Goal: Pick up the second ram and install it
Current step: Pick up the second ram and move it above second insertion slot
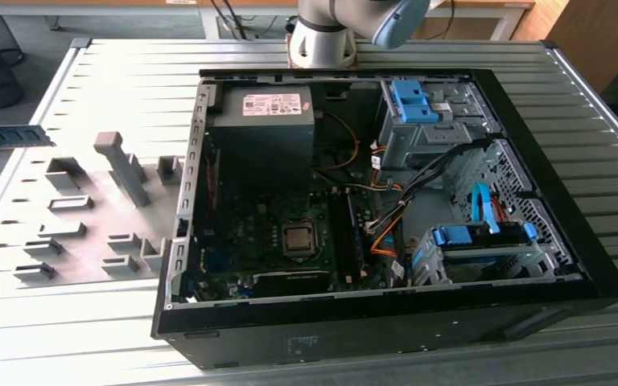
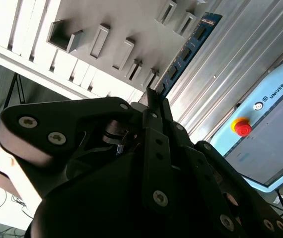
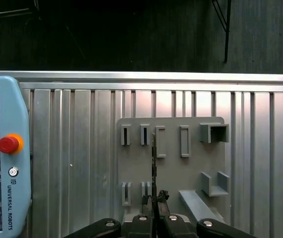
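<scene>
Presently: slatted desk [image 1: 126,72] carries open computer case [image 1: 599,281]; grey fixture plate [image 1: 94,189] lies beside it on exterior view's left. Gripper [image 3: 154,201] faces plate, fingers narrow, clamped on one end of second ram [image 3: 154,158]. Stick juts out edge-on near plate, well apart from case. Risks, as judged: end grip may let stick pivot on contact. Tilt or reversed notch at motherboard slots [image 1: 344,233] could jam it. Orange cables [image 1: 385,233] beside slots may snag.

Bright, even daylight is cast over the ribbed desk [image 1: 126,88], and glare is drawn along its ridges. The computer case [image 1: 566,269] interior is left dim. In the second wrist view the pincer [image 2: 154,99] and the second ram [image 2: 186,52] gripped in it are shown dark against the pale desk.
</scene>
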Available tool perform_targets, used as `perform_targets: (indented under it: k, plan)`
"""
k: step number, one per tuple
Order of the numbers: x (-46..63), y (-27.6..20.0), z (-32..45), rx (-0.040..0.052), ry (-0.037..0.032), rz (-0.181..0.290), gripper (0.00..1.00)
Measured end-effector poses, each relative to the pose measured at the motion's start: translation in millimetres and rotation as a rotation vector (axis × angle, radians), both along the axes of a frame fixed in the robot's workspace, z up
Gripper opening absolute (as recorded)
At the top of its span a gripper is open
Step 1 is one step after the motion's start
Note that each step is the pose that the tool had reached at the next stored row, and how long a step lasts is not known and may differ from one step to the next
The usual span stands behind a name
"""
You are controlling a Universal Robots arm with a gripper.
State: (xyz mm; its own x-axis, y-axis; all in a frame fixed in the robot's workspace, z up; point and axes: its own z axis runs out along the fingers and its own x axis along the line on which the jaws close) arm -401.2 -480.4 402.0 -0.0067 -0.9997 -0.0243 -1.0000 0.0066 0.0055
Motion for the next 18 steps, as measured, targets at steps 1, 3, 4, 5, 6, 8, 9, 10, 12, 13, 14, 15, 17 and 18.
perform_targets:
  k: [1,3,4,5,6,8,9,10,12,13,14,15,17,18]
  plan:
    - [0.0,0.0,1.5,0.0,0.0,0.0,0.14]
    - [0.0,0.0,4.0,0.0001,-0.0001,0.0,0.14]
    - [0.0,0.0,5.2,0.0001,-0.0001,0.0,0.14]
    - [0.0,0.0,6.2,0.0,0.0,0.0,0.14]
    - [0.0,0.0,7.2,0.0,0.0,0.0,0.14]
    - [0.0,0.0,9.8,0.0,0.0,0.0,0.14]
    - [0.0,0.0,11.2,0.0,0.0,0.0,0.14]
    - [0.0,0.0,12.6,0.0,0.0,0.0,0.14]
    - [0.0,0.0,15.7,0.0,0.0,0.0,0.14]
    - [0.0,0.0,17.2,0.0,0.0,0.0,0.14]
    - [0.0,0.0,18.6,0.0,0.0,0.0,0.14]
    - [0.0,0.0,20.1,0.0001,-0.0001,0.0,0.14]
    - [0.0,0.0,23.5,0.0,0.0,0.0,0.14]
    - [0.0,0.0,24.9,0.0,0.0,0.0,0.14]
